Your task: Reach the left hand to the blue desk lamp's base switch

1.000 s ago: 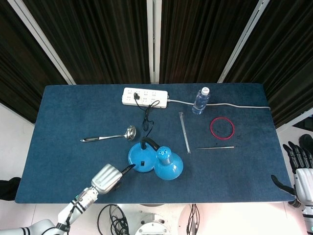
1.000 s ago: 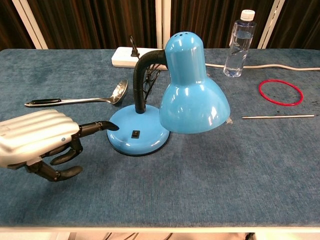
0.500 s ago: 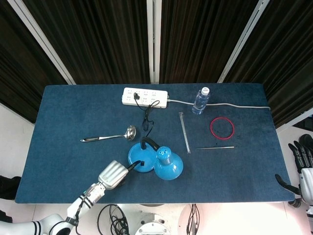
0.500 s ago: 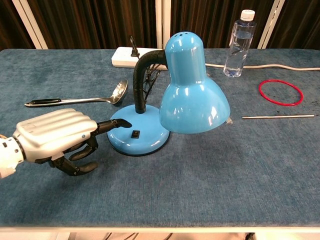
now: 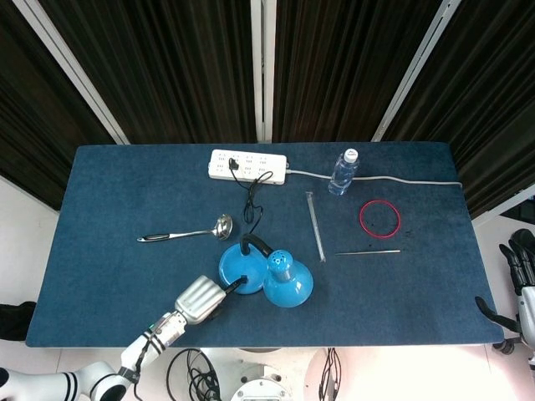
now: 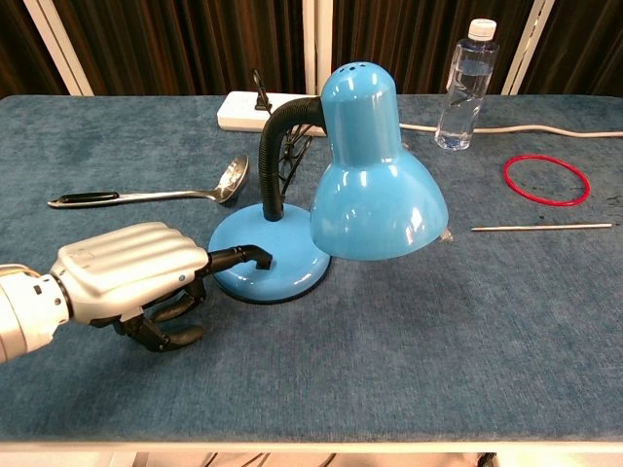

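Note:
The blue desk lamp (image 6: 375, 185) stands near the table's front middle on its round base (image 6: 292, 275), also the base (image 5: 233, 269) in the head view. My left hand (image 6: 131, 277), also the hand (image 5: 199, 299) from above, lies just left of the base. One black fingertip (image 6: 255, 255) stretches out over the base and covers the spot where the switch sits; the other fingers are curled in under the hand. It holds nothing. My right hand (image 5: 522, 276) hangs off the table's right edge, fingers apart, holding nothing.
A ladle (image 6: 156, 195) lies left of the lamp. A white power strip (image 5: 247, 164) with the lamp's cord sits at the back. A water bottle (image 6: 465, 83), a red ring (image 6: 546, 179) and two thin rods (image 5: 315, 225) lie to the right.
My left hand has slid right toward the lamp; its outstretched fingertip moved from the base's left rim onto the base and now hides the switch. My right hand has drifted further right.

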{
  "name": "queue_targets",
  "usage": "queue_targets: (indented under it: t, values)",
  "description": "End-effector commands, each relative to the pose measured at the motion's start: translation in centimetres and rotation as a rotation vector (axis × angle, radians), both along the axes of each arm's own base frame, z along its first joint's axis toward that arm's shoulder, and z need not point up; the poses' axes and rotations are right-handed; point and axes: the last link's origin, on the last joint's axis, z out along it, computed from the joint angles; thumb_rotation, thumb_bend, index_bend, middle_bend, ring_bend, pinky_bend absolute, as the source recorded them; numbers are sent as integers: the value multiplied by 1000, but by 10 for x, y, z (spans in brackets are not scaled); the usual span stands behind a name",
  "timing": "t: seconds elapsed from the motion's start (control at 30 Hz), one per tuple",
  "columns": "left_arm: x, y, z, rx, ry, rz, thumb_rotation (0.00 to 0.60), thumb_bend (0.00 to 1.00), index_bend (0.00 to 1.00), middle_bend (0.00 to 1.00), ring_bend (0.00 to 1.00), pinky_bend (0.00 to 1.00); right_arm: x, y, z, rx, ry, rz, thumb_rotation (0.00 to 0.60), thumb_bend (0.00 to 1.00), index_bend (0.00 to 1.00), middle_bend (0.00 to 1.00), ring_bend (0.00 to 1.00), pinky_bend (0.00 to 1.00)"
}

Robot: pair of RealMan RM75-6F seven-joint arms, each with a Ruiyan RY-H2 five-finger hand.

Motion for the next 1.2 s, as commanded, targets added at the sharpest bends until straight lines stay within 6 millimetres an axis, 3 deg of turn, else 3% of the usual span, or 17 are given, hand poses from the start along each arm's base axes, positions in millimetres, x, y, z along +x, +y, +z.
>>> queue_targets:
  t: [0.03,0.57,0.87,1.2]
  values:
    - [-1,0,0,-1,3,5,600,385,90,822,809,752,0,0,0,1,0,0,600,158,0,0,0,0]
    - [0,-5,4,8,-19,-10,600,385,262,812,807,750,-2,0,-3,12,6,-20,600,157,0,0,0,0]
    - [-1,-5,3,6,-40,-18,600,385,423,811,807,750,-3,0,-4,16,9,-29,600,157,0,0,0,0]
    - [-1,-3,6,29,-67,-25,600,385,418,809,807,750,-4,0,-3,13,8,-30,600,157,0,0,0,0]
